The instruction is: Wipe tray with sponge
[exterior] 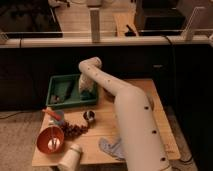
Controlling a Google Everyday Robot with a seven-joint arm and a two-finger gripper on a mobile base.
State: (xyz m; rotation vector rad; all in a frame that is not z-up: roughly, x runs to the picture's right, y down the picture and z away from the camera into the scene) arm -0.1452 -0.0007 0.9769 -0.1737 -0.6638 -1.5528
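Observation:
A green tray (56, 83) sits at the back left of the wooden table. A dark object (62, 90), perhaps the sponge, lies in the tray's left half. My white arm reaches from the lower right across the table. My gripper (87, 92) hangs over the tray's right half, pointing down into it. What is under the gripper is hidden by the wrist.
An orange bowl (50, 139) with something white in it stands at the front left. Near it are a white cylinder (70, 157), dark grapes (75, 130), a small metal cup (90, 116), a blue-and-red item (56, 116) and a grey cloth (112, 147). A railing runs behind the table (145, 100).

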